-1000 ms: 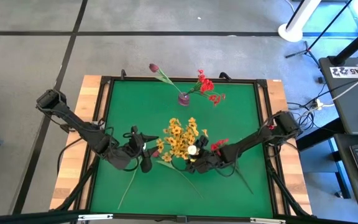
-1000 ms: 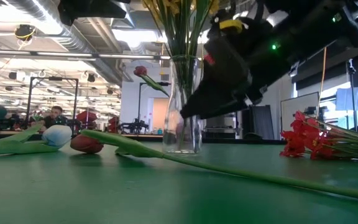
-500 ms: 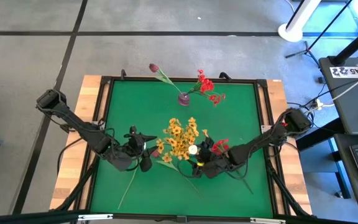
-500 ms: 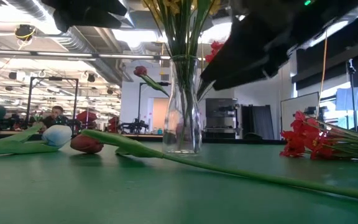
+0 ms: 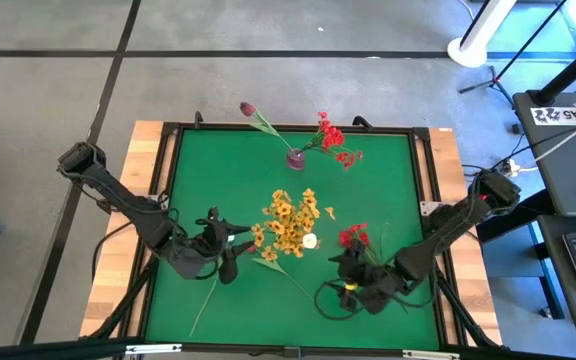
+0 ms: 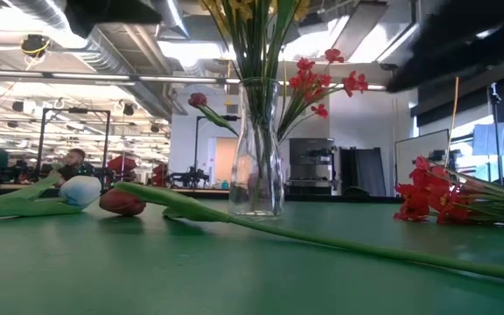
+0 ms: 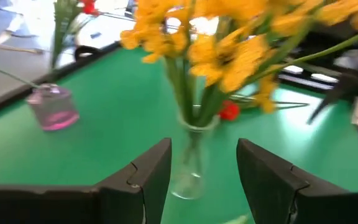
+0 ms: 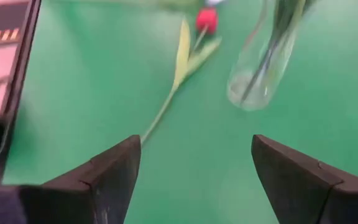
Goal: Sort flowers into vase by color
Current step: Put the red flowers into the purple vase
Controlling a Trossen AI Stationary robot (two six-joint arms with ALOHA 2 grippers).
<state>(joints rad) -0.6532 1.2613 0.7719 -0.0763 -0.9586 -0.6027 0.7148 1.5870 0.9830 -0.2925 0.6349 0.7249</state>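
A clear glass vase (image 5: pixel 309 241) stands mid-table with yellow flowers (image 5: pixel 288 220) in it; it also shows in the low view (image 6: pixel 256 166). A small pink vase (image 5: pixel 295 157) at the far side holds red flowers (image 5: pixel 333 140) and a maroon bud (image 5: pixel 247 107). A red flower (image 5: pixel 353 237) lies on the mat right of the clear vase. A maroon bud (image 6: pixel 122 203) and a white bud (image 6: pixel 81 189) lie on the mat left of it on long stems. My left gripper (image 5: pixel 234 250) is open, left of the clear vase (image 7: pixel 190 168). My right gripper (image 5: pixel 341 274) is open, near and right of the clear vase (image 8: pixel 260 68).
A raised black frame (image 5: pixel 168 200) borders the green mat. A long green stem (image 6: pixel 339 247) lies across the near mat. A second stem (image 5: pixel 206 295) runs toward the near left edge. Room furniture and a person show far behind the table.
My right gripper has drawn back from the clear vase toward the table's near edge and a little to the right, still at the top right of the low view; the red flowers in the far vase now show there. The vase and its yellow flowers stand as before.
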